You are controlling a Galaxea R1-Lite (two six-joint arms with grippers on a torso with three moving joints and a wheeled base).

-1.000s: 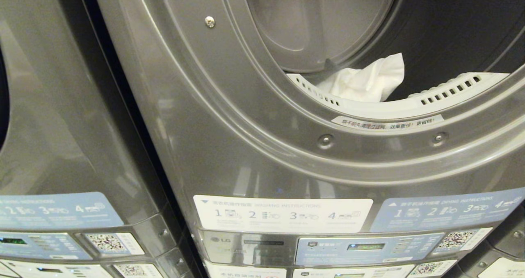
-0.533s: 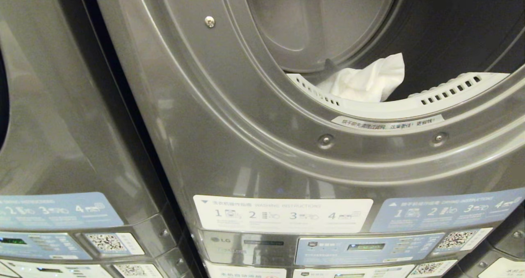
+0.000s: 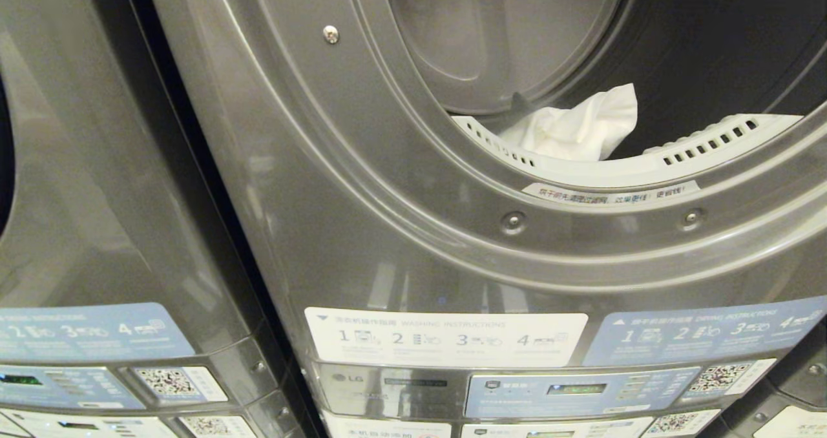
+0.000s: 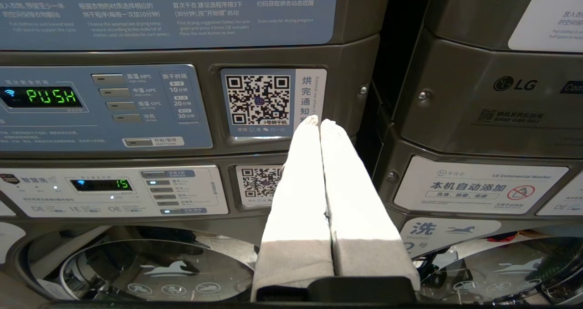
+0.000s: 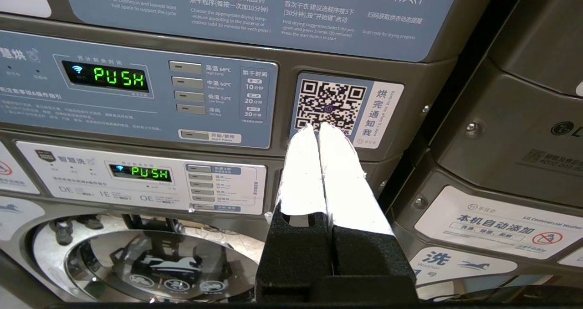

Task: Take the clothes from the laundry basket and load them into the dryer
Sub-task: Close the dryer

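The grey dryer (image 3: 400,218) fills the head view, its round opening at the upper right. A white piece of clothing (image 3: 575,131) lies inside the drum, just behind the pale slotted lint grille (image 3: 704,144). The laundry basket is out of view. Neither arm shows in the head view. My left gripper (image 4: 317,120) is shut and empty, pointing at a QR-code sticker (image 4: 258,100) on a control panel. My right gripper (image 5: 317,127) is also shut with nothing in it, its tips before another QR-code sticker (image 5: 332,104).
A second grey machine (image 3: 97,199) stands to the left. Control panels (image 5: 136,99) with green PUSH displays sit below the dryer. Washer doors (image 5: 150,268) of shiny glass lie lower, and another stacked unit (image 5: 514,154) stands beside them.
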